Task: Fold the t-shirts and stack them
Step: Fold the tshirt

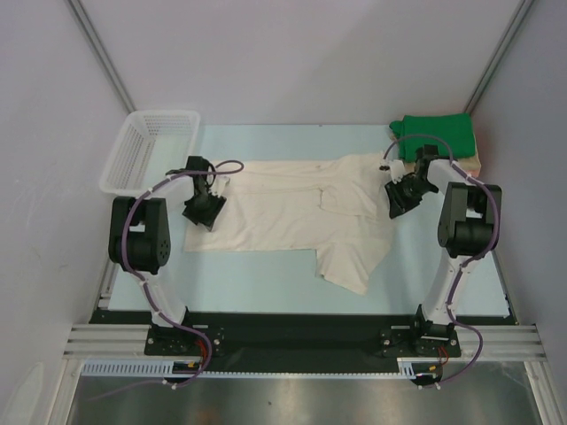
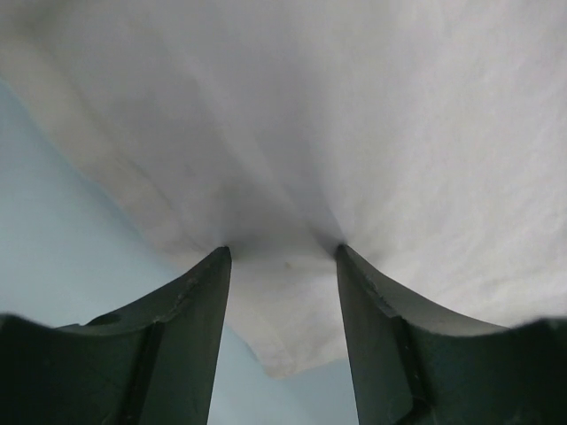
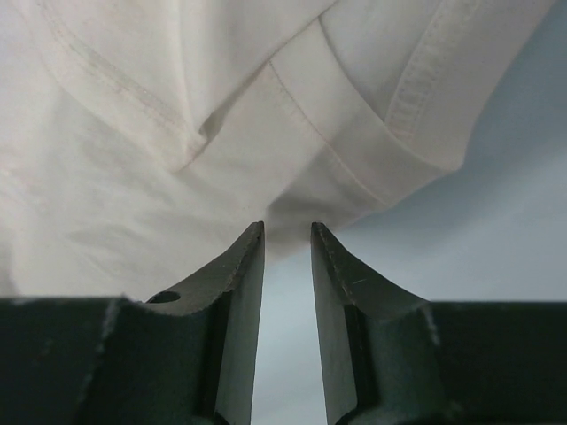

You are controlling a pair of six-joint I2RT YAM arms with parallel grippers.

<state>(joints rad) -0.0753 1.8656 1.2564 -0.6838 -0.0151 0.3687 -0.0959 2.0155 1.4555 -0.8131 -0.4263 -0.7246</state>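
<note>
The green t-shirt (image 1: 434,135) sits folded in the far right corner. The cream t-shirt (image 1: 292,208) lies flat on the tabletop (image 1: 266,274), not folded yet. The left tool (image 1: 202,215) and right tool (image 1: 396,205) are open at its ends.

Left arm (image 1: 139,232), right arm (image 1: 468,217): black joints, white links, purple cables (image 1: 164,180).

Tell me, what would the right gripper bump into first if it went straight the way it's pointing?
Probably the cream-white t-shirt. In the right wrist view, its folded hem lies just past the open fingertips of the right gripper. How much gap is left is hard to judge.
</note>
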